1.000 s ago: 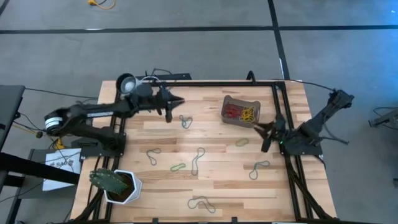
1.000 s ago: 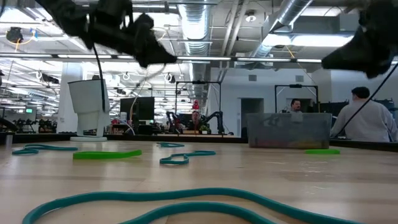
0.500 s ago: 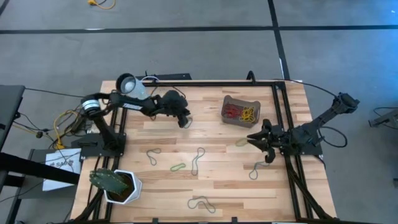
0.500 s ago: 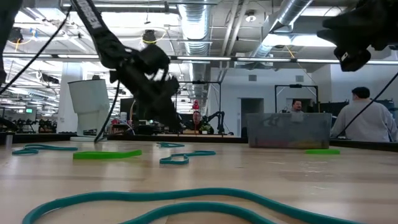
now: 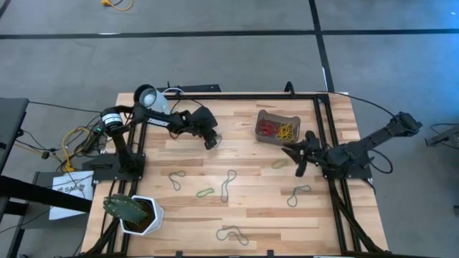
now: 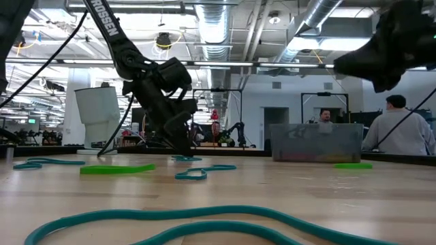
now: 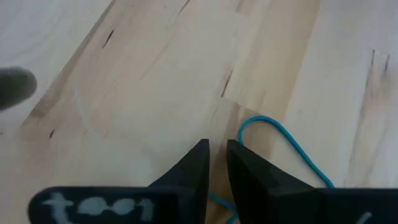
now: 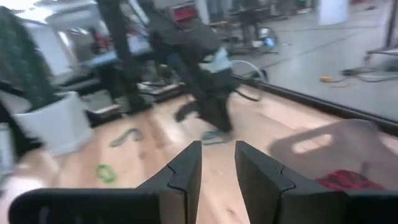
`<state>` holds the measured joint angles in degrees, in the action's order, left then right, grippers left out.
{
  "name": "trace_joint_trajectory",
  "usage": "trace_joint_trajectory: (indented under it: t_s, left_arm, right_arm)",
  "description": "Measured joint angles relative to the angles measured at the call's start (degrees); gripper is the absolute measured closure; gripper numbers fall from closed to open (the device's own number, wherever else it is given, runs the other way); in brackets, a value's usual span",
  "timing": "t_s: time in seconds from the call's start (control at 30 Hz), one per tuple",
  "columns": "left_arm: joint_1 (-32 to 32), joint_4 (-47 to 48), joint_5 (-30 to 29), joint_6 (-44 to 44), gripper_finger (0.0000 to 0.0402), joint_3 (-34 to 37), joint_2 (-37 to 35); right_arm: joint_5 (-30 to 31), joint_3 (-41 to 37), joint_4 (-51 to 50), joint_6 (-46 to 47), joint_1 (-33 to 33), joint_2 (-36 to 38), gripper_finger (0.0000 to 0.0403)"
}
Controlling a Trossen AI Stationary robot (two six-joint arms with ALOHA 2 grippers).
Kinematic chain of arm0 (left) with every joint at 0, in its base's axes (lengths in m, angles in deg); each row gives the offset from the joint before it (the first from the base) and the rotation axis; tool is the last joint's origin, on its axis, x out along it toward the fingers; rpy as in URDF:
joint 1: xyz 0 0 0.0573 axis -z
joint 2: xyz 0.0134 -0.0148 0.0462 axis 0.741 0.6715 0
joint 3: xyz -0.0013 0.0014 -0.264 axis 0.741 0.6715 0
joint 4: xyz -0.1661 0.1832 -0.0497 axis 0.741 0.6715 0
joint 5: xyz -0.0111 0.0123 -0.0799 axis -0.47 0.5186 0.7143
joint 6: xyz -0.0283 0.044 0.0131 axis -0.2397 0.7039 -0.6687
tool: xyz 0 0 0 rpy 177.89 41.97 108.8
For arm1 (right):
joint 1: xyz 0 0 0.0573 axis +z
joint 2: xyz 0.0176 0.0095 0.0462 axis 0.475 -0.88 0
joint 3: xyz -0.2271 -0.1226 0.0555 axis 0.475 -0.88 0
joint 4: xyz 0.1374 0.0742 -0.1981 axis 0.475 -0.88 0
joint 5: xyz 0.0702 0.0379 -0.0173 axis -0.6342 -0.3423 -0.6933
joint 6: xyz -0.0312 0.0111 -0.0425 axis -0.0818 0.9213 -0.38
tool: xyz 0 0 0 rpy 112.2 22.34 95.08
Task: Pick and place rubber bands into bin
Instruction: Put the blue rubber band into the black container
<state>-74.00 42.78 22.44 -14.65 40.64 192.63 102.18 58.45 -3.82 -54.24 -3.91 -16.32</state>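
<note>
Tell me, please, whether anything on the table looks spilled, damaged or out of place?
Nothing stands out: the bin sits upright holding red and yellow bands, the loose rubber bands lie flat across the table, and the plant pot stands at its corner.

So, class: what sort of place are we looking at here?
Probably a robotics lab or workshop: bare ceiling ducts overhead, other robot arms on benches at the back, and people seated beyond the wooden table.

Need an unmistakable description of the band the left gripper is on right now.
Start at the bin near the table's far edge and go along that edge toward the left gripper. The teal rubber band lies under its fingertips, the only loose band in that far strip.
</note>
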Motion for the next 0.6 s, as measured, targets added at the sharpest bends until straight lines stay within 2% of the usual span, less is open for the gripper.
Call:
trace_joint_trajectory:
  t_s: [0.3,0.47,0.6]
  left_arm:
    - [2.0,8.2,-1.6,-0.8,0.0352,0.2,-5.7]
    - [3.1,9.5,-2.0,-2.1,0.0352,0.2,-5.8]
    - [4.1,10.0,-5.4,-3.7,0.0352,0.9,-5.3]
  right_arm:
    - [-2.4,0.0,-0.5,-0.8,-5.4,-3.7,0.031]
    - [-2.2,0.0,1.0,-4.1,-9.6,-4.6,0.031]
    - [-6.2,0.0,1.6,-4.4,-13.2,-4.5,0.031]
